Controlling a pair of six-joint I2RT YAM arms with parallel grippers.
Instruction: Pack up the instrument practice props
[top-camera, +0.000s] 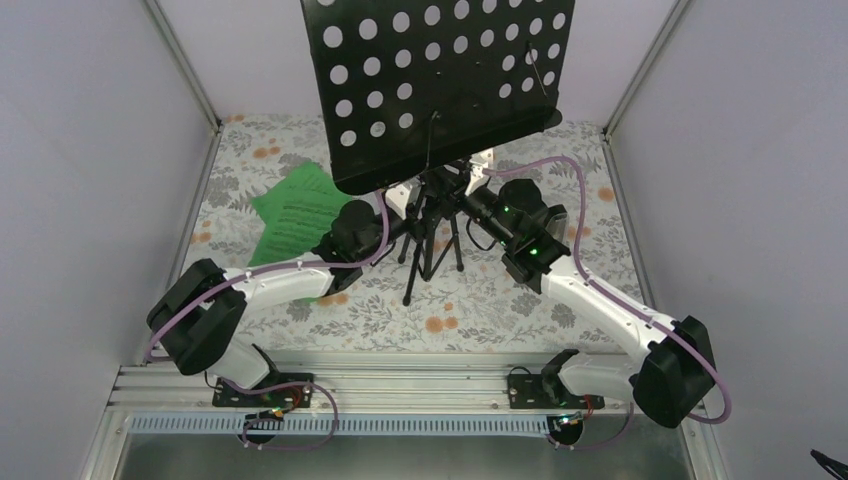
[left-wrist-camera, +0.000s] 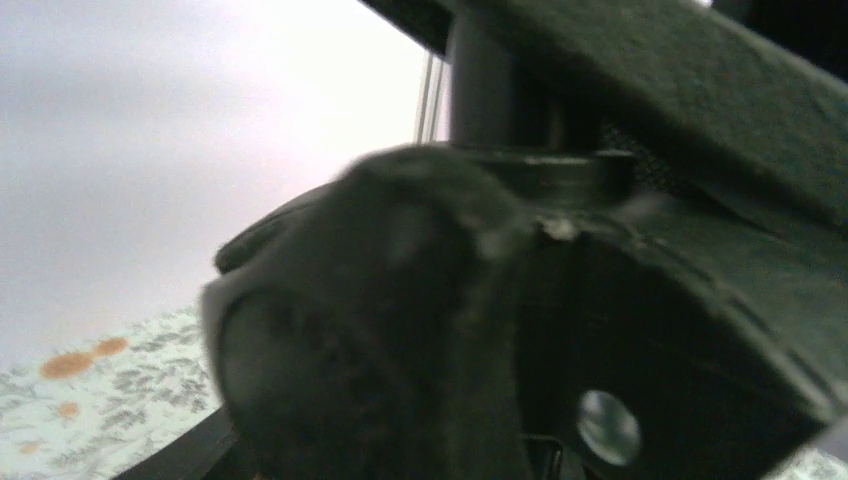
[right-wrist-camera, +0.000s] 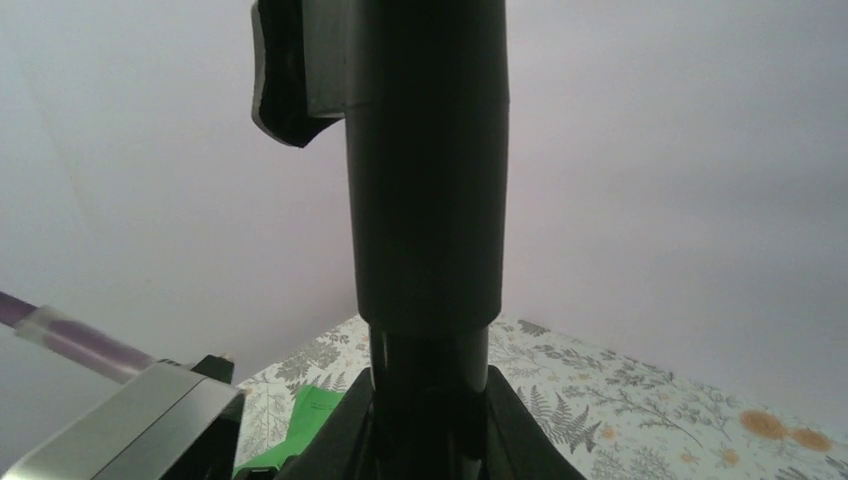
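Observation:
The black tripod music stand (top-camera: 432, 245) stands mid-table, and its hole-punched desk (top-camera: 440, 80) hides the right gripper's tips from above. The green music sheets (top-camera: 295, 215) lie flat to its left and also show in the right wrist view (right-wrist-camera: 300, 420). My right gripper (top-camera: 457, 197) is shut on the stand's post (right-wrist-camera: 430, 200), with its fingers (right-wrist-camera: 530, 430) on either side of the tube. My left gripper (top-camera: 403, 207) is against the stand from the left. Its view is filled by a blurred black clamp knob (left-wrist-camera: 370, 330), so its jaws cannot be made out. The metronome is out of view.
A floral cloth (top-camera: 500, 310) covers the table. Pale walls with metal corner posts (top-camera: 185, 60) close in the left, right and back. An aluminium rail (top-camera: 420, 385) carries both arm bases at the near edge. The stand's tripod legs (top-camera: 412, 290) spread between the two arms.

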